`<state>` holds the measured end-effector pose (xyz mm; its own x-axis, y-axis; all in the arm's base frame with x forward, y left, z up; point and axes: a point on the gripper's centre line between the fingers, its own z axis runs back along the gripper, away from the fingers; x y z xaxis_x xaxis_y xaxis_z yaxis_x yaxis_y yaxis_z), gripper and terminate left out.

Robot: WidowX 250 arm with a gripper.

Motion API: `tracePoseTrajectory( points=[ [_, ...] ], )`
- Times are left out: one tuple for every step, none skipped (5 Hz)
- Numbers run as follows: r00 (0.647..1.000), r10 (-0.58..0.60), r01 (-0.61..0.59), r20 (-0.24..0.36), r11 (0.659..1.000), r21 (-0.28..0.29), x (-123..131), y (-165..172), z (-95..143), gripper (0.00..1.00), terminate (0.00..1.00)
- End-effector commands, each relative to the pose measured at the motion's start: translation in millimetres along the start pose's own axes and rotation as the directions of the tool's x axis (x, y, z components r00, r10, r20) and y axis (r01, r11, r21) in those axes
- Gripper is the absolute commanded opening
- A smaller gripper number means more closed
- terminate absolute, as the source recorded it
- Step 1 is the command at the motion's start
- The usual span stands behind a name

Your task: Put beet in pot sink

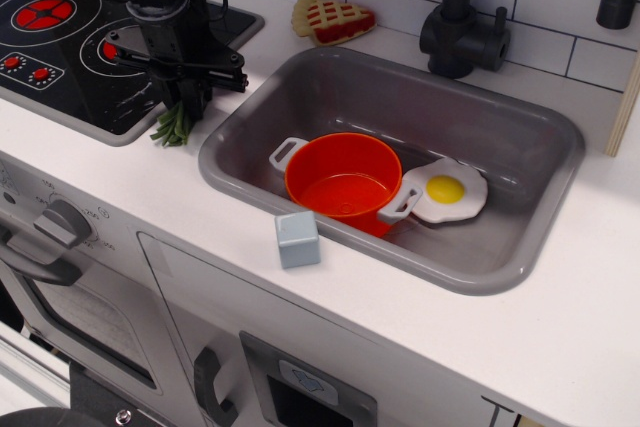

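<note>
Only the green leaves of the beet [172, 129] show, sticking out at the right edge of the stove, left of the sink; the magenta bulb is hidden behind my gripper. My black gripper [190, 102] stands upright right over the beet, fingers pointing down around it; I cannot tell if they are closed. The orange-red pot [343, 179] with light-grey handles stands upright and empty in the front left of the grey sink [520, 267].
A toy fried egg [446, 190] lies in the sink beside the pot. A grey-blue cube [297, 238] sits on the counter just in front of the sink. A pie slice [333, 17] and a black faucet [462, 27] are behind the sink. The black stove [50, 37] is at left.
</note>
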<state>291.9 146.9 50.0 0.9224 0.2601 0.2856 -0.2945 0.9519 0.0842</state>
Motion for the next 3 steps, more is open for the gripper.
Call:
tracePoseTrajectory(
  points=[
    [0.999,0.034,-0.029,0.037,0.992,-0.123,4,-38,67,0.00,0.00],
    [0.995,-0.012,-0.001,-0.095,0.991,-0.137,-12,-73,67,0.00,0.00],
    [0.985,-0.038,0.023,-0.168,0.996,-0.090,-28,-101,50,0.00,0.00]
  ],
)
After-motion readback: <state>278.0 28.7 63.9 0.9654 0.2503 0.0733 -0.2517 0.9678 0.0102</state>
